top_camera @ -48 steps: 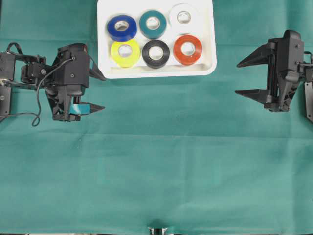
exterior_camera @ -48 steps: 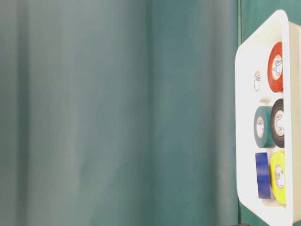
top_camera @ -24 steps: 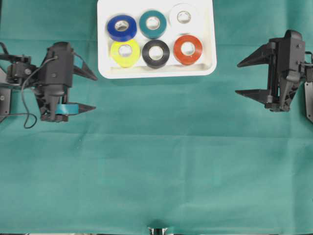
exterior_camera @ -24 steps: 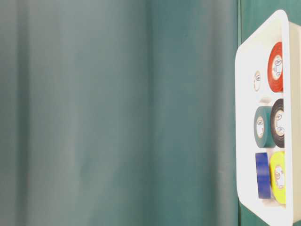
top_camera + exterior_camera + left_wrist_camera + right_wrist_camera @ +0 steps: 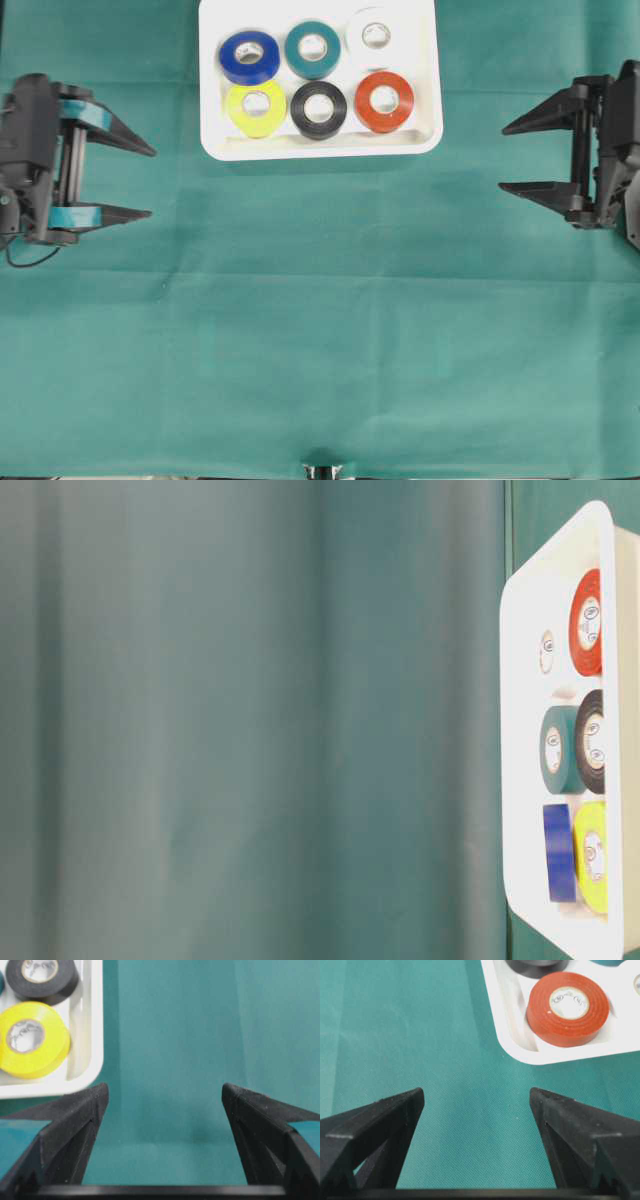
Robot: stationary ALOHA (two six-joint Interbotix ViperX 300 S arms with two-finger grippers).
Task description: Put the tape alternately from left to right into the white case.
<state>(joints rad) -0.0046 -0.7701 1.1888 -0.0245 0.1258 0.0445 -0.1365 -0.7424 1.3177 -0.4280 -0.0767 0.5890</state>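
The white case [image 5: 425,140] lies at the table's far middle and holds several rolls of tape in two rows: blue [image 5: 249,57], teal [image 5: 312,49] and white [image 5: 376,36] behind, yellow [image 5: 256,108], black [image 5: 319,109] and orange-red [image 5: 384,101] in front. My left gripper [image 5: 150,182] hangs open at the left edge, empty, apart from the case. My right gripper [image 5: 502,156] hangs open at the right edge, empty. The yellow roll [image 5: 31,1039] and the black roll [image 5: 44,977] show in the left wrist view, the orange-red roll [image 5: 567,1008] in the right wrist view.
A green cloth [image 5: 320,330] covers the whole table. The case [image 5: 525,730] with its rolls also shows in the table-level view before a plain green backdrop [image 5: 250,720].
My left gripper has drawn back to the left edge, away from the case, its jaws still open. My right gripper has shifted a little to the right.
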